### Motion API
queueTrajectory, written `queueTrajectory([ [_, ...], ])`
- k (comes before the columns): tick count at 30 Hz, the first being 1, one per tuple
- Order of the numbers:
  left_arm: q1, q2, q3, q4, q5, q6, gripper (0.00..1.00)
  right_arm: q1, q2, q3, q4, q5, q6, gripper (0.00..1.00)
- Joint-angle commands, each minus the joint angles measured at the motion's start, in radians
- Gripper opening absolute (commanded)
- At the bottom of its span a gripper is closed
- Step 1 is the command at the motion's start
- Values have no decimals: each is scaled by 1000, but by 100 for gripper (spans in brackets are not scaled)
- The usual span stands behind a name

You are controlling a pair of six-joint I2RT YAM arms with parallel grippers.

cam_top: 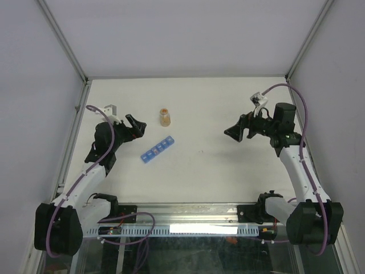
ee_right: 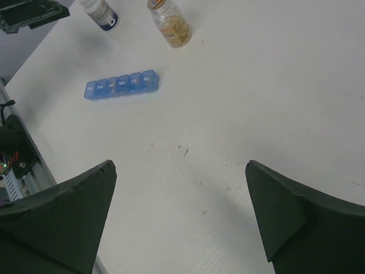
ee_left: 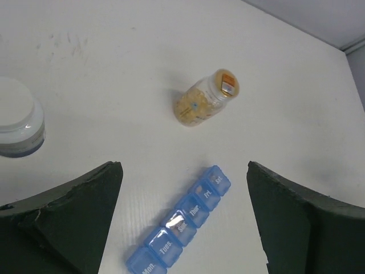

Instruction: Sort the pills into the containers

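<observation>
The blue pill-organiser strip [cam_top: 158,149] lies flat and diagonal on the white table, its lids closed and marked with day names. It also shows in the left wrist view [ee_left: 181,222] and in the right wrist view [ee_right: 121,84]. A small amber bottle [cam_top: 165,117] full of yellowish pills stands just behind it [ee_left: 205,98] [ee_right: 169,24]. My left gripper [cam_top: 137,127] is open and empty, hovering to the left of the strip and behind it. My right gripper [cam_top: 234,133] is open and empty over bare table, well right of the strip [ee_right: 180,164].
A small white-capped bottle with a dark label [ee_left: 17,125] stands left of the other bottle, also in the right wrist view [ee_right: 101,14]. Grey walls and metal rails [cam_top: 74,123] close in the table at the left, back and right.
</observation>
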Motion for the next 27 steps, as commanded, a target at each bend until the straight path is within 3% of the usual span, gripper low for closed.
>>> queueTrajectory([
  [1,-7,87,72,17,-65,7,91,14,-12,-39,110,-130,-103,100],
  [5,-131,144,105,-85,-243,37,86,19,-10,-43,63,-194,-236,100],
  [8,-180,170,102,-140,-282,31,79,29,-2,-49,45,-216,-305,100],
  [10,-193,189,97,-153,-280,30,67,42,9,-50,38,-232,-337,100],
  [14,-200,273,126,-168,-264,53,30,67,29,-50,29,-232,-367,100],
  [17,-205,353,159,-179,-202,62,14,75,30,-50,24,-227,-383,100],
  [19,-227,384,165,-182,-189,60,9,74,23,-51,24,-226,-384,100],
  [27,-359,512,207,-182,-99,45,6,74,-16,-57,25,-225,-385,100],
])
